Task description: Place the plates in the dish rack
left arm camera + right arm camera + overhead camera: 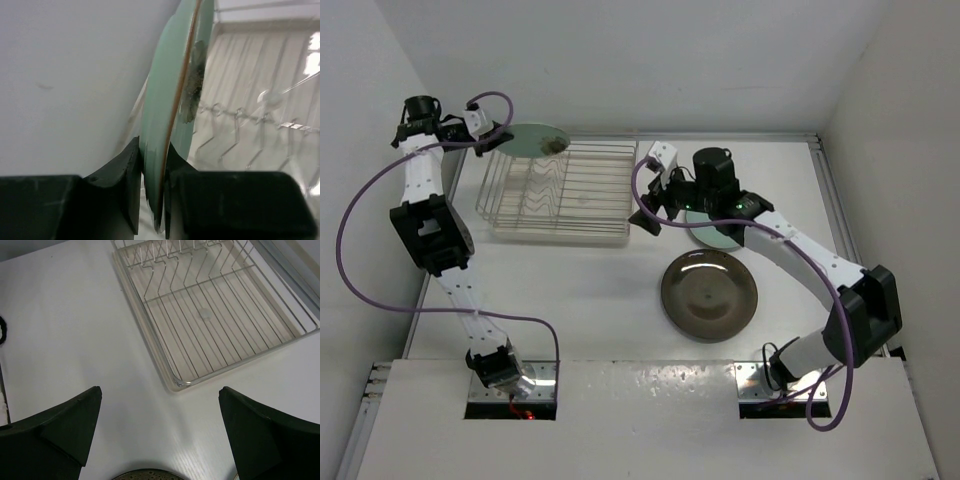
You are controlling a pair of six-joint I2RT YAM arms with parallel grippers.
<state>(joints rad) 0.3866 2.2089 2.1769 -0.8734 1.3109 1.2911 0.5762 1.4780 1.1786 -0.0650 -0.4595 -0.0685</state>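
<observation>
1. The left gripper (151,150) was clamped on the rim of a pale mint-green round plate with a dark flower motif (170,100), one finger on each face. It held the plate tilted above the far left corner of the rectangular thin-wire dish rack (560,195). We could not tell whether the plate touched the wires.
2. The right gripper (159,392) was spread wide and empty, hovering over the white desk (580,290) just beside the rack's right end.
3. A second mint-green plate (712,241) lay flat on the desk, mostly hidden under the right arm. The larger glossy dark brown plate (709,295) lay flat just beside it, on the near side. Both were outside the rack.
4. We judged the plates stiff, glazed and slippery, and likely to chip if knocked against the wire. The brown one was probably the heaviest.
5. The rim looked like the only place to take hold. Pinched there, a plate could swing or slip, so a deep bite seemed wise. On the flat plates a finger would first have to get under the lip.
</observation>
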